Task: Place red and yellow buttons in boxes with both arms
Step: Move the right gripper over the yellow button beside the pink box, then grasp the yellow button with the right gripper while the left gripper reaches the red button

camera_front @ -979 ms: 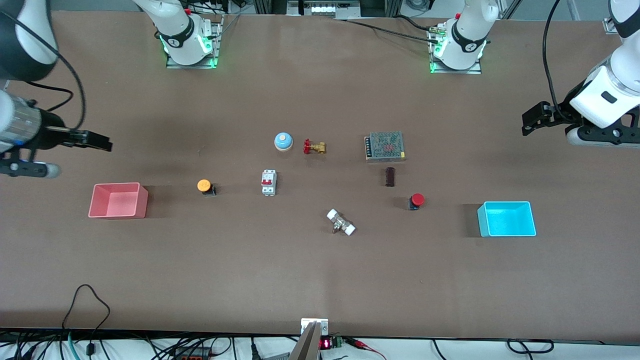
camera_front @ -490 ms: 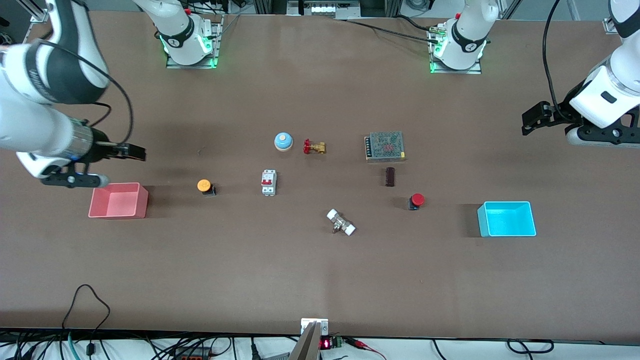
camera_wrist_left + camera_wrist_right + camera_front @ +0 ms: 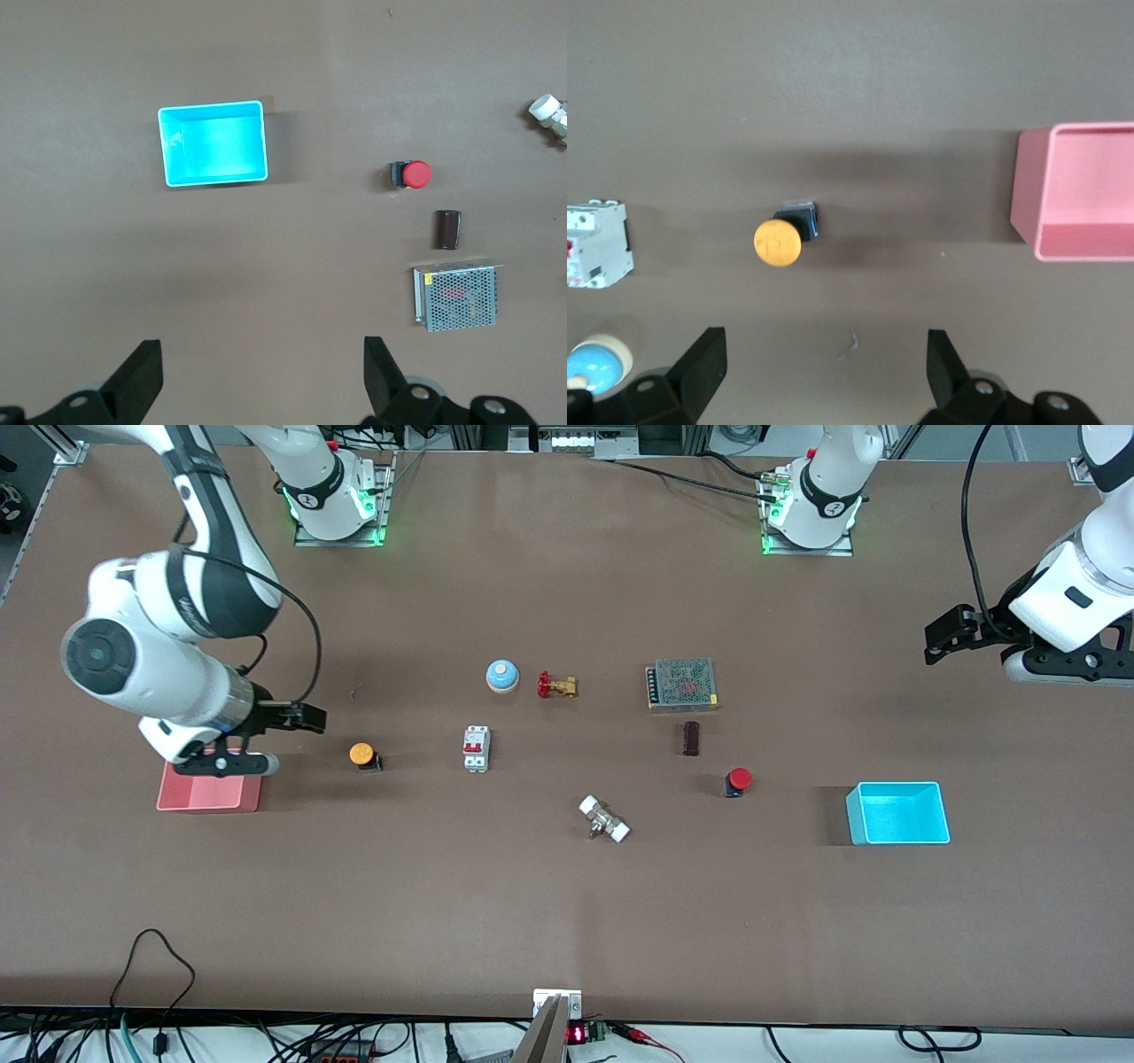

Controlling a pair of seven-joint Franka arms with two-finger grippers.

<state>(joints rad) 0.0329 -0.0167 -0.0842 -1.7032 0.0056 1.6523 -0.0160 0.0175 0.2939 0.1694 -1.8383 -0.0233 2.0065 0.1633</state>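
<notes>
Front view, cyan box [image 3: 897,813]: lowest at about 4 o'clock on the desk [image 3: 567,921]; nothing in it.
Pink box [image 3: 209,794]: at 9 o'clock, partly under the right arm; looks empty too.
Red button [image 3: 738,780]: near the cyan box, toward the middle.
Yellow button [image 3: 363,755]: close to the pink box.
Right gripper [image 3: 297,718]: over the desk between pink box and yellow button, jaws spread wide, likely lining up a grab.
Left gripper [image 3: 941,636]: waits high at 3 o'clock, jaws spread.
</notes>
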